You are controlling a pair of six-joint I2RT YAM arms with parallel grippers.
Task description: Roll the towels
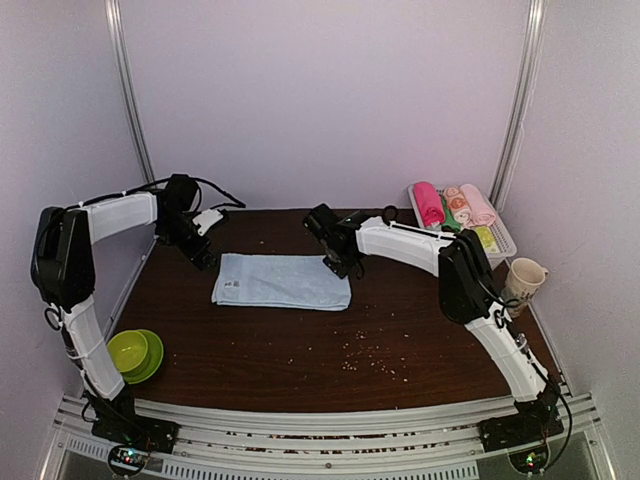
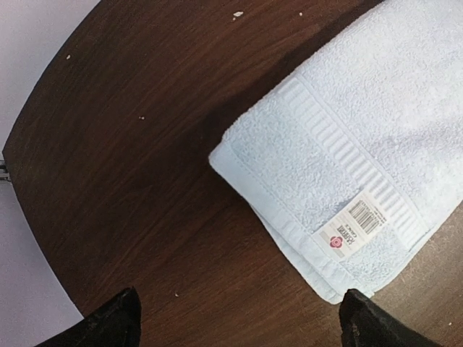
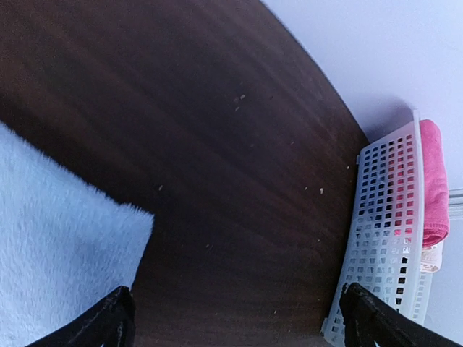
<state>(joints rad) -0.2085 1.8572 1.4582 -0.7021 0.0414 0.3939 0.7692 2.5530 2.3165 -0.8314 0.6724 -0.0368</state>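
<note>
A pale light blue towel [image 1: 282,281] lies folded flat on the dark wooden table. My left gripper [image 1: 203,253] hovers open at its far left corner. In the left wrist view the left gripper [image 2: 239,322] has bare table between its fingers, and the towel [image 2: 362,130], with its white tag [image 2: 356,223], reaches the right fingertip. My right gripper [image 1: 335,264] hangs open at the far right corner. In the right wrist view the right gripper [image 3: 235,322] is over bare wood, with the towel's corner [image 3: 58,267] by the left fingertip. A magenta-pink towel [image 1: 428,203] [image 3: 432,181] lies rolled in the basket.
A white perforated basket [image 1: 504,240] [image 3: 380,238] at the back right holds peach, green and yellow rolls. A mug [image 1: 524,278] stands by the right edge. Green bowls [image 1: 135,352] sit at the front left. Crumbs [image 1: 365,355] dot the table. Walls close in on three sides.
</note>
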